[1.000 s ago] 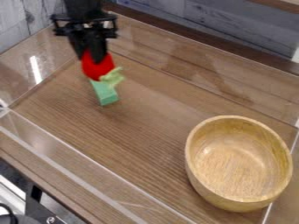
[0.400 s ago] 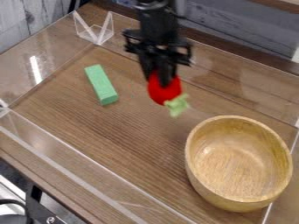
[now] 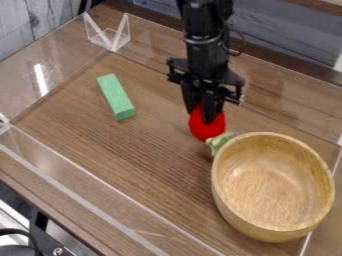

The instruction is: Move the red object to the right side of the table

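The red object (image 3: 205,124), a glossy red strawberry-like toy with a pale green leafy end (image 3: 218,141), sits low at the table (image 3: 120,160) surface just left of the wooden bowl. My gripper (image 3: 205,112) points straight down and is shut on the red object's top, its black fingers (image 3: 195,100) pinching the toy from both sides. I cannot tell whether the toy's leafy end touches the wood.
A round wooden bowl (image 3: 274,185) stands at the front right, its rim close to the toy. A green rectangular block (image 3: 116,97) lies at the left. Low clear acrylic walls (image 3: 107,33) border the tabletop.
The gripper has carried the red object from above the green block at the left to the right and down, ending beside the bowl. The block now lies uncovered.
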